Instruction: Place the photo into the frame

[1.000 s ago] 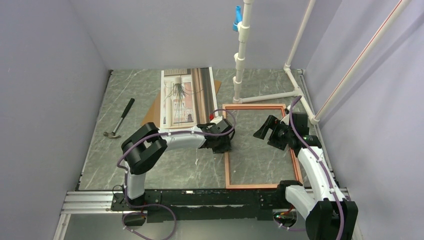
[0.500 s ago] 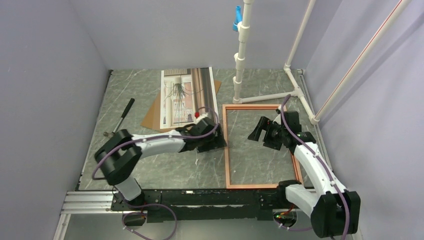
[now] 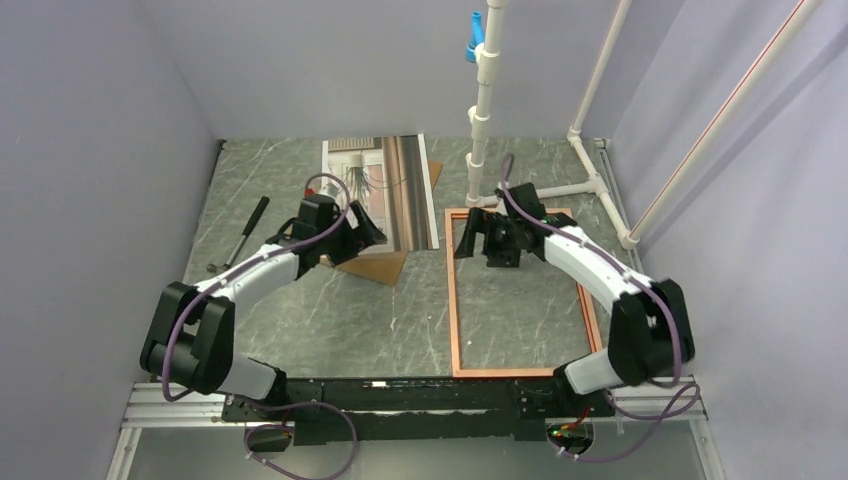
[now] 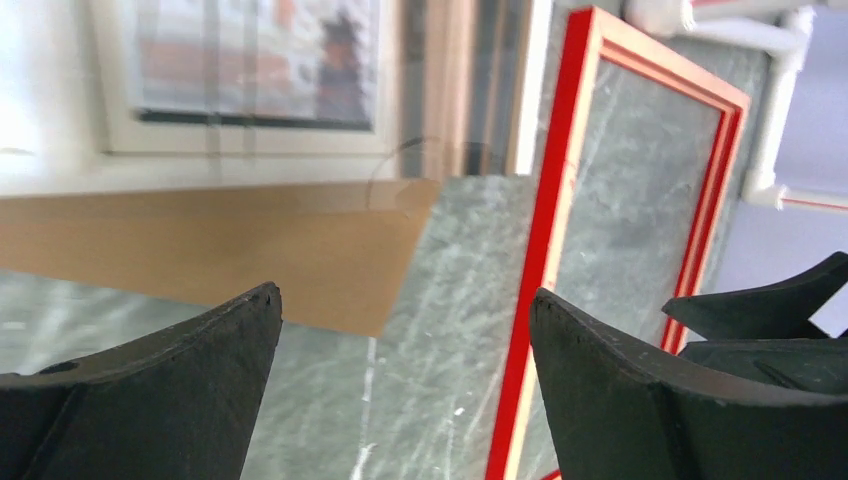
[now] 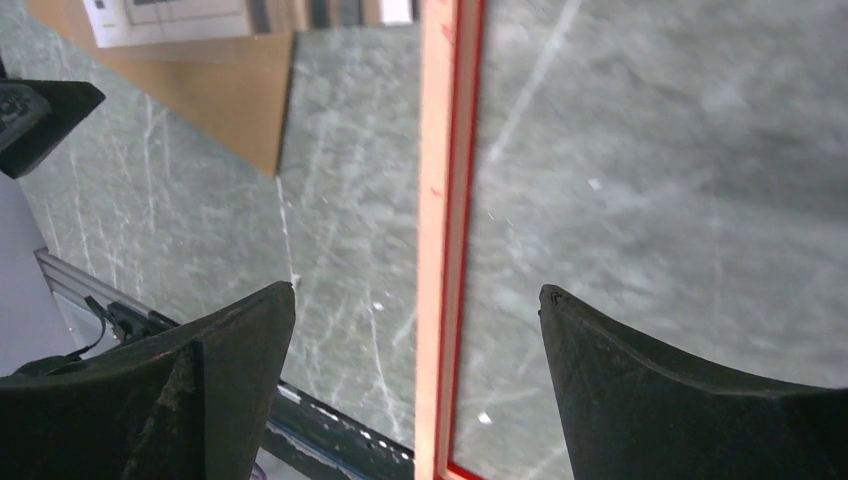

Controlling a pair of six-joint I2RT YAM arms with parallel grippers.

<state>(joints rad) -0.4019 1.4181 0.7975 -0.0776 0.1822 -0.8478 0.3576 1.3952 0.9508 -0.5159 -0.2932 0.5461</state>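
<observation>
While the photo (image 3: pixel 385 190) lies face up on the brown backing board (image 3: pixel 375 266) at ten o'clock of the empty red frame (image 3: pixel 451 310) flat on the table (image 3: pixel 330 320), the left fingers (image 4: pixel 150 390) and right fingers (image 5: pixel 690 390) hang wide open, holding nothing, seemingly poised to fetch it.

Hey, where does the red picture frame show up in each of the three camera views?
Top view: the frame lies flat on the table, right of centre.
Left wrist: its red edge slants down the right half.
Right wrist: one side runs upright through the middle.
Shared landmark: the brown board, left of the frame in all three.
</observation>
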